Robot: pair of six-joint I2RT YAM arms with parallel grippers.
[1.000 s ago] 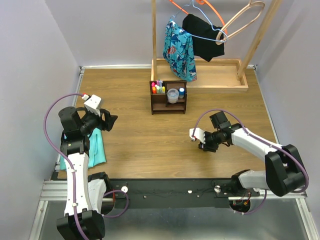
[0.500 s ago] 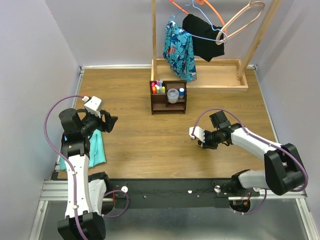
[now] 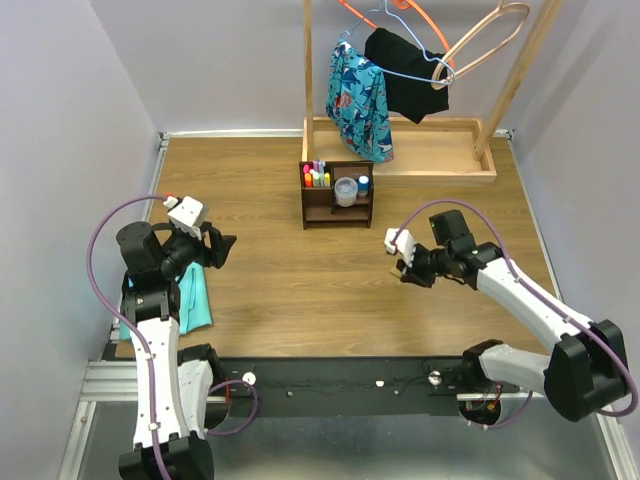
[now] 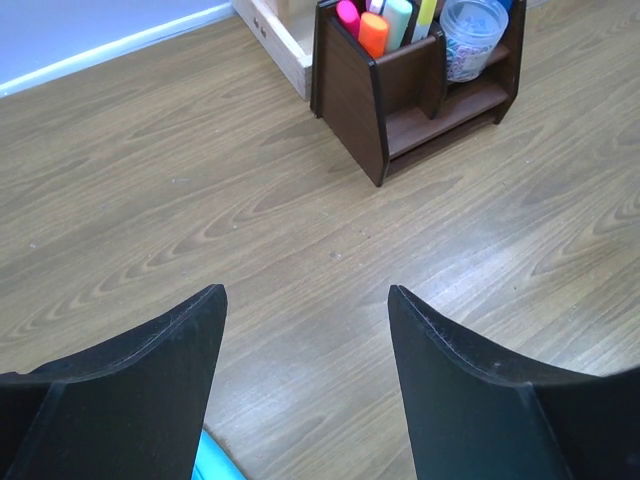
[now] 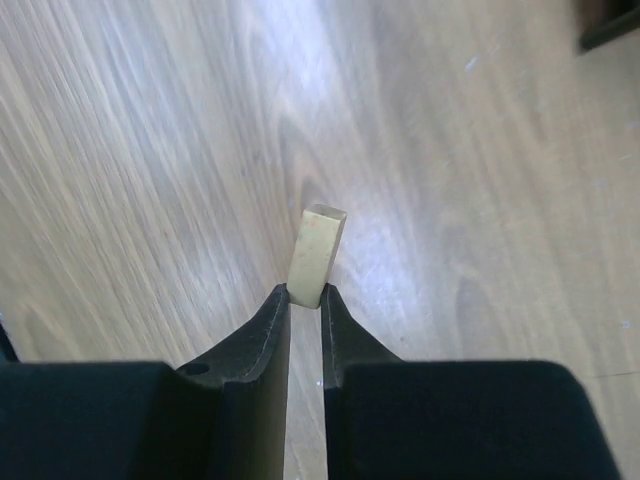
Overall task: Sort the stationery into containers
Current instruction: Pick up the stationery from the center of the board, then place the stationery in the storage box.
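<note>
Right tool (image 5: 303, 298) pinches tan eraser (image 5: 318, 250) by 1 end, free end out so it can prob. drop into organizer (image 3: 335, 212); left tool (image 4: 305, 300) wide open, empty.

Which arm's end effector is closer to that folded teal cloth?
Left. The left end effector stands open just past the far edge of the teal cloth; the right end effector, pinching a tan eraser, is far off to the right.

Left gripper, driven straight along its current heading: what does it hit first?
Probably the organizer or the rack behind it: the left gripper, jaws open, points nearly level, well above the wood. Depth is unclear.
</note>
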